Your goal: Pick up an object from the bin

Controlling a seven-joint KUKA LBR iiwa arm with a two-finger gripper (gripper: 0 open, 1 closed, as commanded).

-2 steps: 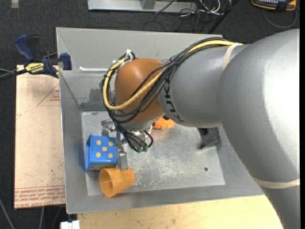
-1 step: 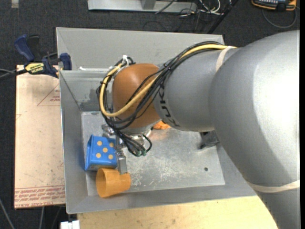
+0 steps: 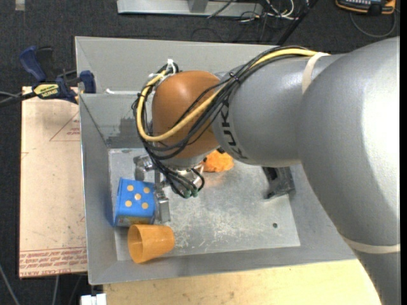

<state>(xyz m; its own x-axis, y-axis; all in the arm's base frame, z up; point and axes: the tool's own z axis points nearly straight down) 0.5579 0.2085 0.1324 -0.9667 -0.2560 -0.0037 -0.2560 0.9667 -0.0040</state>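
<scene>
**Supervisor:** Report end effector state.

**Operator:** I see the gripper low in the left half of the bin, under the orange wrist cover. I cannot tell how wide it stands.

**Supervisor:** Nearest item?

**Operator:** A blue block with orange dots, just beside the gripper toward the view's left. An orange cup lies on its side just below the block. An orange lump shows at the arm's edge.

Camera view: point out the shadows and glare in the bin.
In the camera view, a dark shadow lies on the bin's wall beside the arm's orange cover; the blue dotted cube and orange cup sit evenly lit, without glare.
</scene>
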